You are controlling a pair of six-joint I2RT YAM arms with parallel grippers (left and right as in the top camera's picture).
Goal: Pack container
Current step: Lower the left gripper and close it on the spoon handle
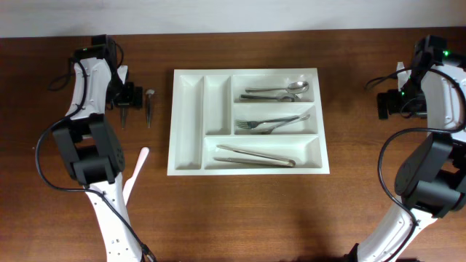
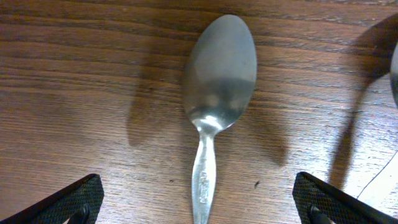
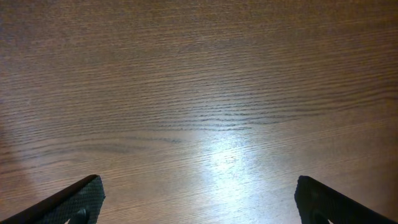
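Note:
The container, a large white cutlery tray (image 1: 188, 124), lies at the table's middle. Its top right compartment holds spoons (image 1: 280, 90), the middle one forks (image 1: 268, 123), and the long bottom one slim metal pieces (image 1: 255, 156). Its two narrow upright compartments are empty. My left gripper (image 1: 125, 98) is left of the tray, low over a metal spoon (image 2: 217, 81) that lies flat on the wood. The open jaws (image 2: 199, 199) straddle its handle without touching it. A second spoon (image 1: 149, 105) lies just beside it. My right gripper (image 1: 386, 102) is open and empty over bare wood (image 3: 199, 199).
A white utensil (image 1: 137, 171) lies on the table at the front left, below the left gripper. The table's far edge meets a white wall. The second spoon's bowl (image 2: 394, 78) shows at the right edge of the left wrist view.

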